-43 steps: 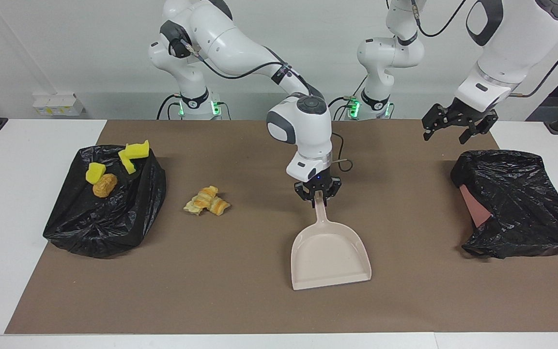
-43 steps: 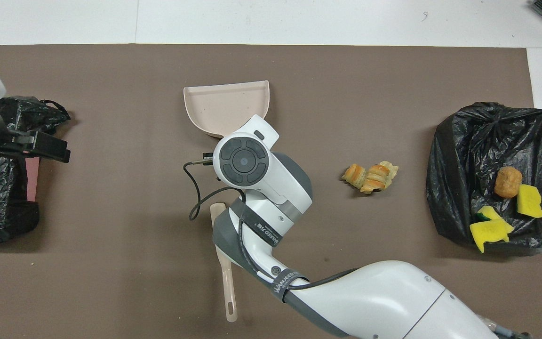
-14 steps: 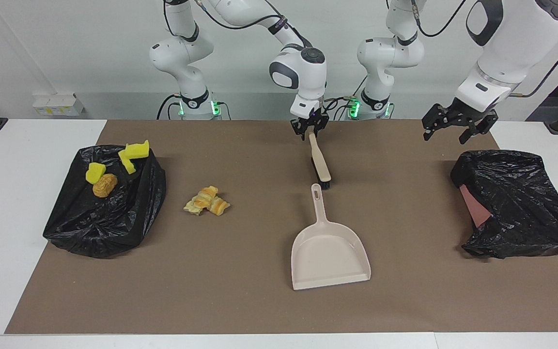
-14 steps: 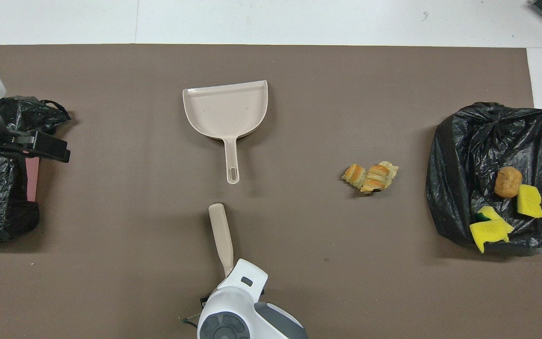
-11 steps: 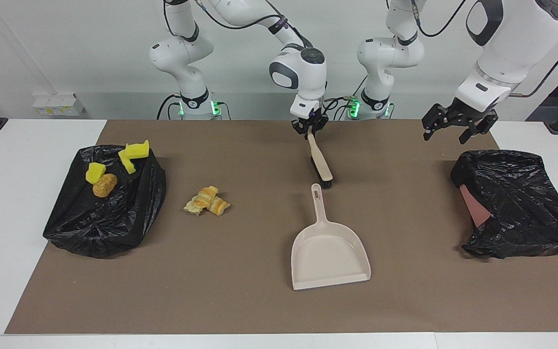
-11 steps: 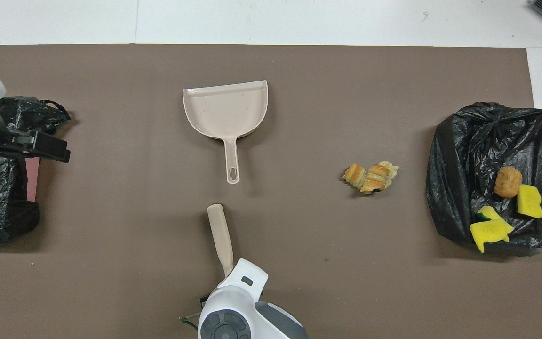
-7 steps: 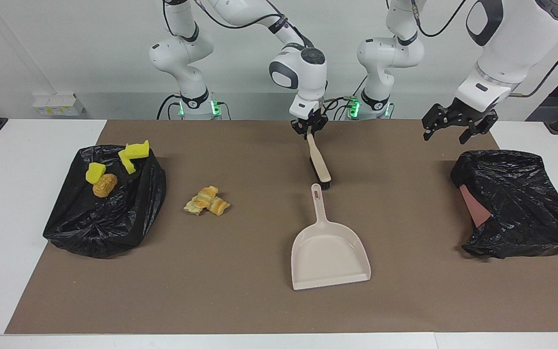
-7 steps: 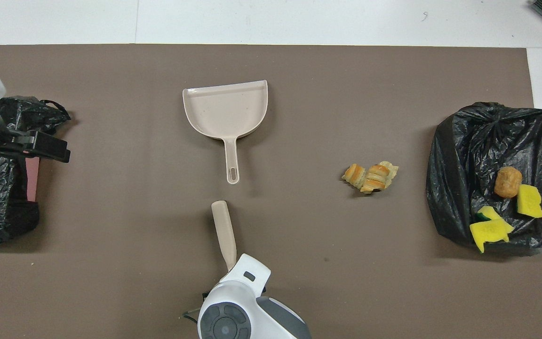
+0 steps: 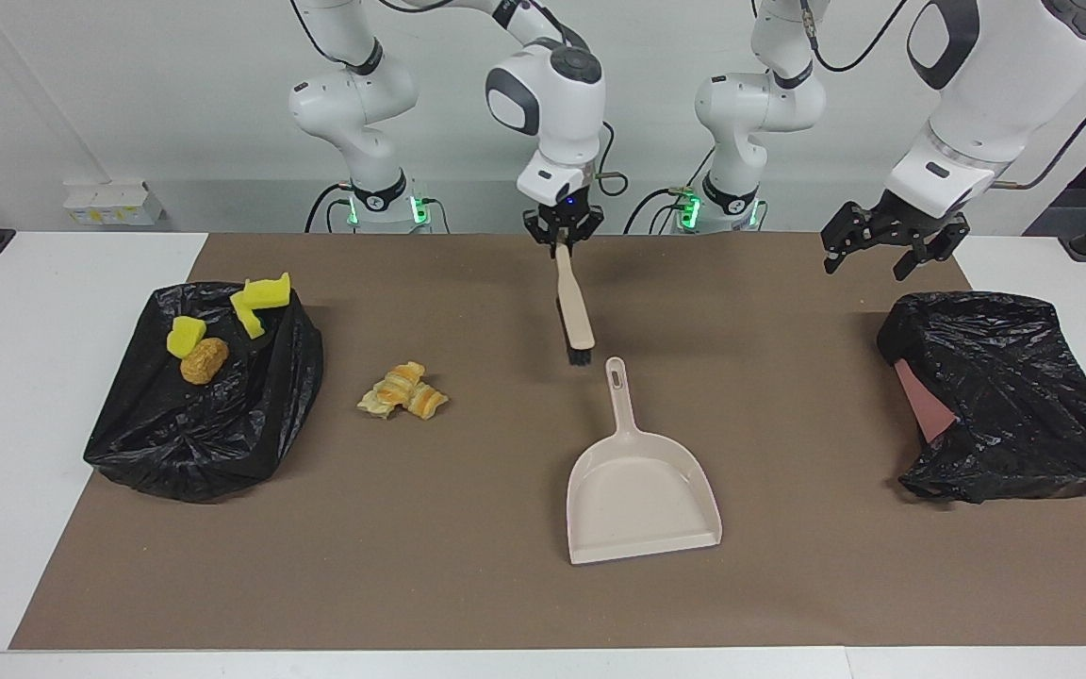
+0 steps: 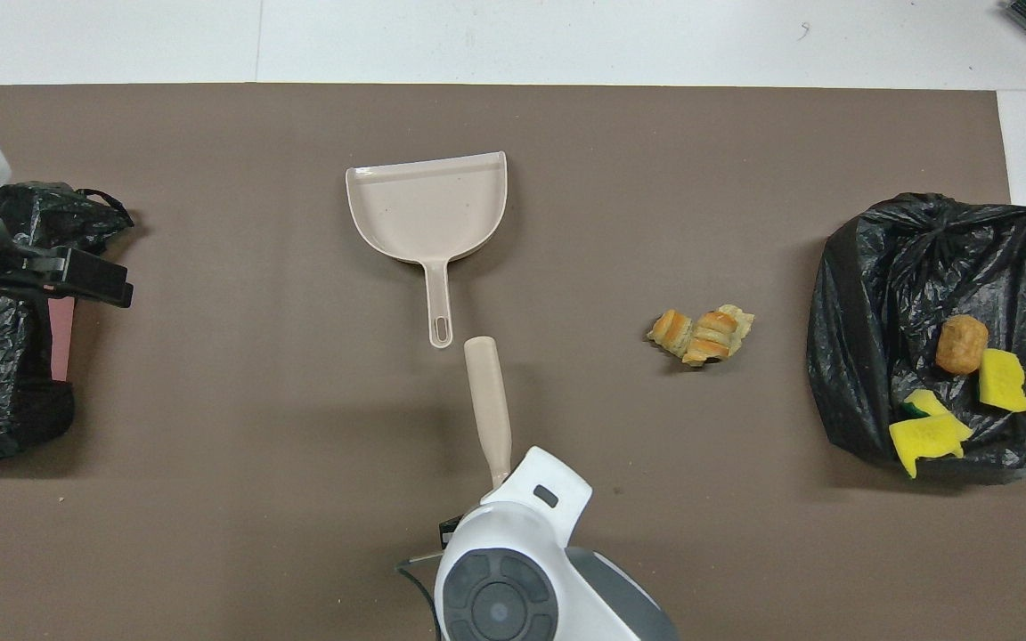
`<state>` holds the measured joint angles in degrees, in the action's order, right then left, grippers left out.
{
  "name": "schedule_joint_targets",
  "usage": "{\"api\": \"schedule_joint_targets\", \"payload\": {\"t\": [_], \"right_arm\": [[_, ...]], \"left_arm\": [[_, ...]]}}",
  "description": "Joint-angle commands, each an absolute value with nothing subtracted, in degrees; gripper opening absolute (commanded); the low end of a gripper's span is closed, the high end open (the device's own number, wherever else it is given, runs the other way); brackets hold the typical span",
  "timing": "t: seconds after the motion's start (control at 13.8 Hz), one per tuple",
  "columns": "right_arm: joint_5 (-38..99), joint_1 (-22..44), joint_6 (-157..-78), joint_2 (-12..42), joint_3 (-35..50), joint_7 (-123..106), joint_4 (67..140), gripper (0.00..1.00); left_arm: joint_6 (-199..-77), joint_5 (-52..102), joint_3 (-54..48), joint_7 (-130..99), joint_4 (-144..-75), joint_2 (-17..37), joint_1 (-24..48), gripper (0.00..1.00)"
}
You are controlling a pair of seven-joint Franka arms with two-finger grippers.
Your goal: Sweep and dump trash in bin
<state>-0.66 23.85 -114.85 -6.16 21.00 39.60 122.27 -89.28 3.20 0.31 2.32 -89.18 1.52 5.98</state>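
My right gripper (image 9: 562, 236) is shut on the handle of the beige brush (image 9: 574, 306). The black bristle end hangs low over the mat, beside the tip of the dustpan's handle. In the overhead view the brush (image 10: 488, 401) shows, with the wrist covering the gripper. The beige dustpan (image 9: 642, 490) lies flat mid-mat. Pale golden pastry chunks (image 9: 403, 391) lie on the mat toward the right arm's end. Yellow sponge bits (image 9: 260, 297) and an orange-brown lump (image 9: 204, 360) rest on a black bag (image 9: 204, 424). My left gripper (image 9: 887, 247) waits, open, over the bin's near edge.
The bin (image 9: 1005, 396), lined with a black bag and showing pink inside, stands at the left arm's end of the brown mat (image 9: 468, 528). In the overhead view the green-backed sponge bit (image 10: 927, 434) lies at the other bag's near edge.
My right gripper left the dustpan's handle, took hold of the brush, and has now carried it a little toward the right arm's end. The left arm has not moved.
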Motion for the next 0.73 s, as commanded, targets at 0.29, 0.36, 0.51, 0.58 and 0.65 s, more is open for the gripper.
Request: {"api": "schedule_joint_targets", "payload": {"t": [0.29,0.36,0.51,0.58,0.65], "right_arm": [[-1.57,1.18,-105.74,-13.36,20.92,21.57,124.88,0.0],[-5.06,-2.25,-104.95,-13.53,20.92,17.18,126.37,0.0],[-8.6,-6.84,-106.25,-12.92,21.0,14.24,129.88,0.0],[-9.4,-7.81,-108.87,-12.22,20.92,14.06,131.73,0.0],[-9.84,-8.95,-110.81,-11.96,20.92,13.63,133.31,0.0]], "left_arm": [[-89.3,2.37,-0.18,3.16,-90.35,0.44,5.27,1.0],[-89.3,2.37,-0.18,3.08,-90.35,0.44,5.27,1.0],[-89.3,2.37,-0.18,3.08,-90.35,0.44,5.27,1.0],[-89.3,2.37,-0.18,3.08,-90.35,0.44,5.27,1.0],[-89.3,2.37,-0.18,3.16,-90.35,0.44,5.27,1.0]]}}
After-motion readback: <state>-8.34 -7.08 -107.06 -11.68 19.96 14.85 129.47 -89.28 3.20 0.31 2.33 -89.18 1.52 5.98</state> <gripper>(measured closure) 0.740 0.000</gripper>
